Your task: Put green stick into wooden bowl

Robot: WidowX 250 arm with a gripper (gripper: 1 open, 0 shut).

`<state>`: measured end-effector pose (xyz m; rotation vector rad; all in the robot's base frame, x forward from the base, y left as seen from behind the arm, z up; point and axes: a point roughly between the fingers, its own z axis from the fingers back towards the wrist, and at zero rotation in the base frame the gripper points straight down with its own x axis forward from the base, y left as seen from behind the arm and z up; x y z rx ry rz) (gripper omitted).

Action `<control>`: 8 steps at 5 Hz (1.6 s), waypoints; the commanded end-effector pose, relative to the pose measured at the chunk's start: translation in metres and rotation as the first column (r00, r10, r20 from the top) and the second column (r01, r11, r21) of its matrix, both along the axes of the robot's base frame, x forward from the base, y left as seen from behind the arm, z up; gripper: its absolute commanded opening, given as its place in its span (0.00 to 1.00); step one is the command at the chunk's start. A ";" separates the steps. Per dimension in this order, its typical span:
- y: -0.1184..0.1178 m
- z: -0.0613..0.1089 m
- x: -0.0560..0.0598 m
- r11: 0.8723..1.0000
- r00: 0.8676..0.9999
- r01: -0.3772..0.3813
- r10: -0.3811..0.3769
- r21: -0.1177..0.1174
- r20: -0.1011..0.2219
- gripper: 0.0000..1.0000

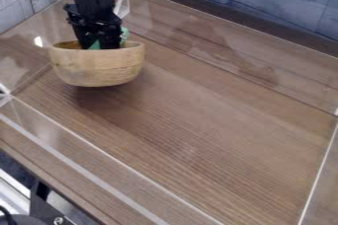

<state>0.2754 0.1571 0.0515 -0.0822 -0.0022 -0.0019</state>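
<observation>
The wooden bowl (101,69) stands at the back left of the table and looks tipped, its rim facing slightly away from the camera. My black gripper (97,38) points straight down into it from above. Its fingers are closed on the green stick (113,42). Only small green bits of the stick show beside the fingers, just above the bowl's rim. The rest of the stick is hidden by the fingers and the bowl's near wall.
The wooden table (211,120) is fenced by low clear plastic walls (79,165) on all sides. A small clear bracket (122,7) stands right behind the bowl. A tiled wall runs along the back.
</observation>
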 end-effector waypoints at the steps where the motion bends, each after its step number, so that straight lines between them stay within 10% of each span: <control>1: 0.006 0.012 -0.002 1.000 0.999 0.009 -0.010 0.015 0.033 0.00; 4: 0.016 0.006 -0.015 0.999 0.999 0.033 -0.033 0.002 0.026 0.00; 5: 0.010 0.004 -0.014 0.997 0.998 0.067 -0.067 -0.022 0.017 1.00; 8: 0.004 0.042 0.010 0.997 0.997 0.013 -0.007 -0.074 0.074 1.00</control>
